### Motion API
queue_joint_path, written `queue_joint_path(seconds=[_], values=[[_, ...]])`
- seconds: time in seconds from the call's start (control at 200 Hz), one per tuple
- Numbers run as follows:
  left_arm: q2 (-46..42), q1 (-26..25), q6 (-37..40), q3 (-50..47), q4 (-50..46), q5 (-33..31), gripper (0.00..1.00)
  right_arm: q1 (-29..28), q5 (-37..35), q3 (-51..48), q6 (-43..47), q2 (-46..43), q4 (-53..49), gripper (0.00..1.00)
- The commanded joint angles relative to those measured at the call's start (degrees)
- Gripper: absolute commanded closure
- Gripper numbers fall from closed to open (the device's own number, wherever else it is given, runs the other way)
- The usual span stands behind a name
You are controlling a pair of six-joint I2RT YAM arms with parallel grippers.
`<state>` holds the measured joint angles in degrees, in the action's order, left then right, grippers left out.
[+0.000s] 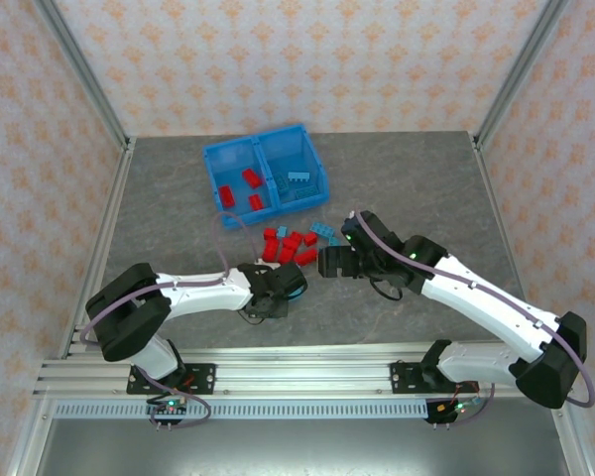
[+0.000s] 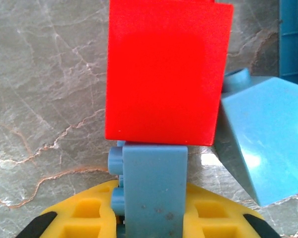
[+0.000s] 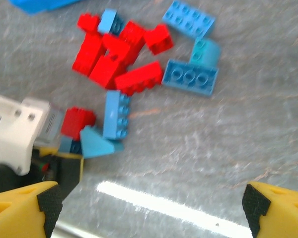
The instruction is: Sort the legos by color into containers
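Legos (image 1: 290,243) mostly lie loose on the table (image 1: 178,198), in a cluster just short of the bin (image 1: 226,171): reds bunched together, light blues along the right edge. Sorting is partway done. The left compartment (image 1: 214,178) has a few reds in it and the right compartment (image 1: 312,159) some light blues.

Left gripper (image 2: 151,220) is clamped on a light blue brick (image 2: 151,183), held upright between the yellow fingers (image 2: 89,213) with its studs facing left. It looks to be at table level, not lifted. A red brick (image 2: 166,74) sits right against the far end of the held brick, touching or nearly so; can't tell if they're joined. A light blue slope brick (image 2: 268,144) is just beside it on the right.

Right gripper (image 3: 149,210) hangs over bare table near the pile, jaws wide apart, nothing between them.

Step in hand: pick of a light blue brick by the left arm, grasp made and lift not begun.

Next move, as I judge it: a short, slow move with the left gripper, then opening it to let go of the brick near the pile, short of the bin. Check that the red brick isn't dragged along. The right arm seems free to take a red brick from the cluster, but the two grippers are close, so keep them apart.
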<state>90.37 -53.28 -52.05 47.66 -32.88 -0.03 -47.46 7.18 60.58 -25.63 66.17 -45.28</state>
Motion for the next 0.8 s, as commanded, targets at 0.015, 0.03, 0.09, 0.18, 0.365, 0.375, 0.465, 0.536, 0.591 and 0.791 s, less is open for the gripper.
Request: queue_joint_path(seconds=[0.015, 0.03, 0.09, 0.18, 0.365, 0.375, 0.465, 0.536, 0.591, 0.791], values=[[-2.3, -0.3, 0.5, 2.6, -1.1, -2.8, 0.85, 0.1, 4.6, 2.7, -2.2, -1.3, -6.4, 0.05], [-3.0, -0.4, 0.8, 3.2, -1.8, -3.2, 0.85, 0.1, 4.1, 2.8, -2.4, -1.6, -6.5, 0.05], [-6.0, -0.4, 2.3, 6.3, -4.7, -5.3, 0.85, 0.1, 1.9, 3.1, -3.1, -3.0, -6.6, 0.05], [-8.1, 0.5, 5.8, 13.1, -8.4, -9.8, 0.85, 0.1, -0.3, 3.9, -4.0, -4.8, -5.6, 0.05], [0.0, 8.6, 13.5, 30.8, -9.4, -14.0, 0.87, 0.1, -5.8, 4.2, -5.5, -5.6, -4.4, 0.05], [0.4, 9.0, 13.9, 31.8, -9.2, -14.2, 0.87, 0.1, -5.9, 4.2, -5.5, -5.7, -4.4, 0.05], [8.2, 13.4, 16.2, 42.0, -8.0, -13.1, 0.87, 0.1, -6.3, 3.8, -6.3, -6.4, -3.7, 0.05], [15.3, 16.2, 17.2, 50.5, -8.0, -12.2, 0.87, 0.1, -6.7, 3.3, -7.2, -7.4, -3.4, 0.05], [22.1, 18.1, 17.9, 58.6, -9.9, -11.7, 0.86, 0.1, -7.3, 2.8, -7.9, -8.4, -3.3, 0.05], [42.4, 23.1, 18.5, 84.3, -17.8, -10.0, 0.86, 0.1, -6.9, 0.7, -9.7, -11.7, -3.1, 0.05]])
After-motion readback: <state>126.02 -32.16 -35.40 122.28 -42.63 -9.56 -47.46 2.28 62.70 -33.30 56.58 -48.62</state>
